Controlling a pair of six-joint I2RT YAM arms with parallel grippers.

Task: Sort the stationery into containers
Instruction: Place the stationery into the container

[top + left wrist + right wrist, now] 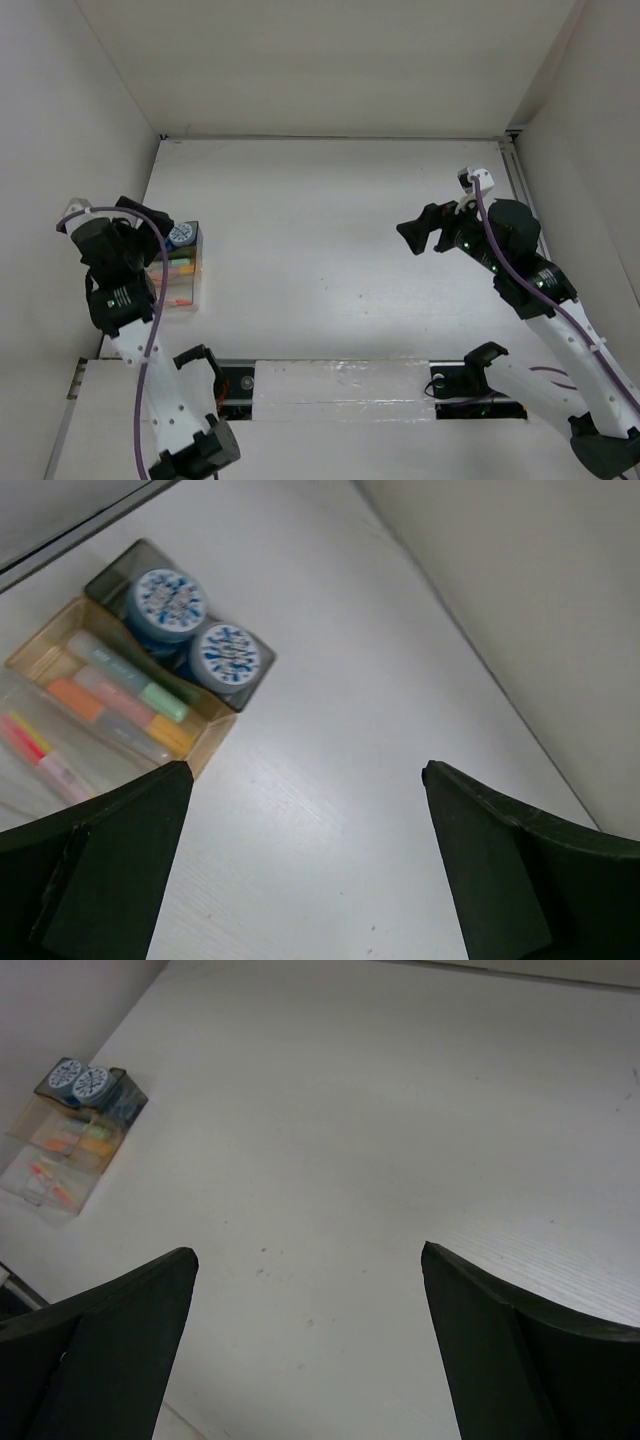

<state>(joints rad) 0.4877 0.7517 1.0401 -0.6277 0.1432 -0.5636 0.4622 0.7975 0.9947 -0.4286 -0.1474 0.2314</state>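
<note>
top external view: tray (196, 292) sits at the bench's (330, 220) left edge, long axis near-to-far; cylinders (181, 236) upright at its far end, highlighters (180, 266) and pens (40, 752) lying crosswise. left fingers (110, 870) and right fingers (100, 1350) spread, empty.

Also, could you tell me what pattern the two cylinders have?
The cylinders are blue-and-white patterned, clearest in the left wrist view.

Bright, even, diffuse light on my feeds; the table (330, 220) is nearly washed out, shadows soft and faint. On my wrist views the near fingers (110, 880) are dark and fairly sharp, the tray (212, 742) somewhat blurred.
</note>
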